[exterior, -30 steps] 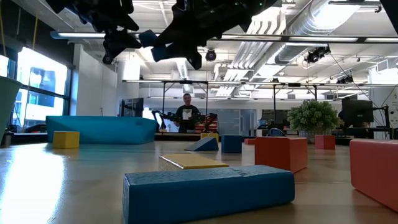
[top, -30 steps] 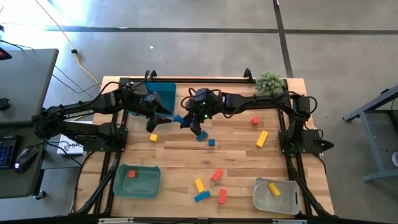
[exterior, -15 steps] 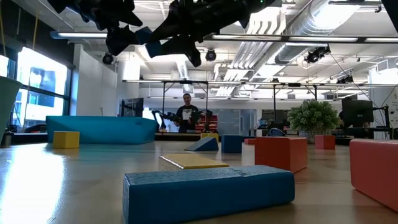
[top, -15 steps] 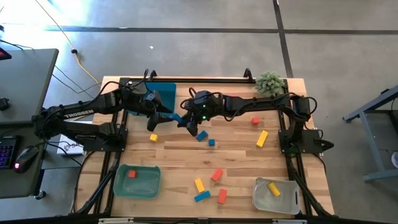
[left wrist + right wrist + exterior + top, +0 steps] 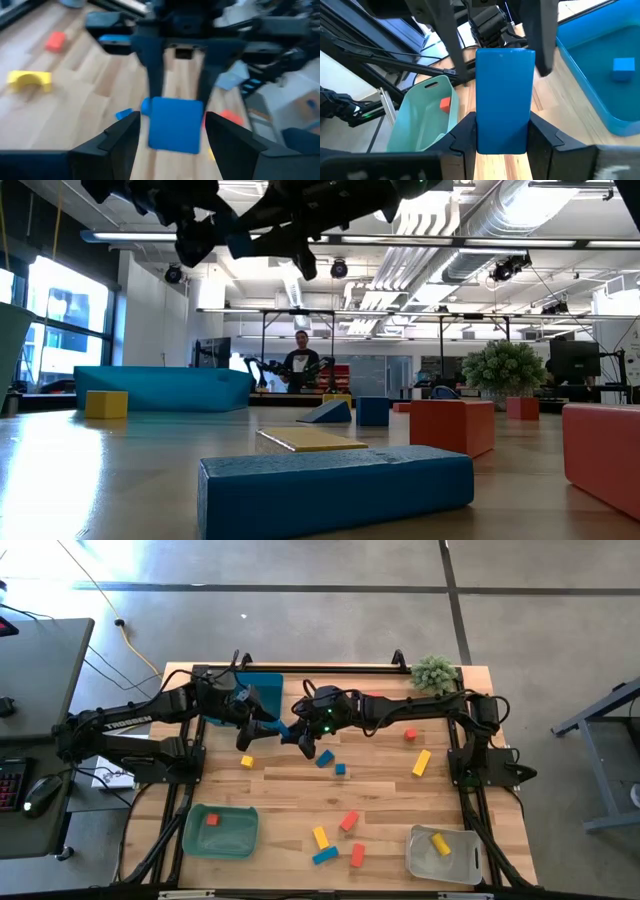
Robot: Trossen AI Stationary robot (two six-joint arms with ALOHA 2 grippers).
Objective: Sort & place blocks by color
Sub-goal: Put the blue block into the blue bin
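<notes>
Grippers met above the table's rear, beside the blue bin (image 5: 262,692). Right gripper (image 5: 501,131) was clamped on a blue block (image 5: 504,97), holding it out in the air between the parted fingers of the left gripper (image 5: 171,127), which flanked the block without visibly pressing it. Other blocks (image 5: 347,821) lay scattered on the table (image 5: 385,790).

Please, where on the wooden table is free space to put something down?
Bare wood lies between the green plastic bin and the yellow cube, and right of the yellow bar. It is crowded around the red-orange block near the clear bin.
</notes>
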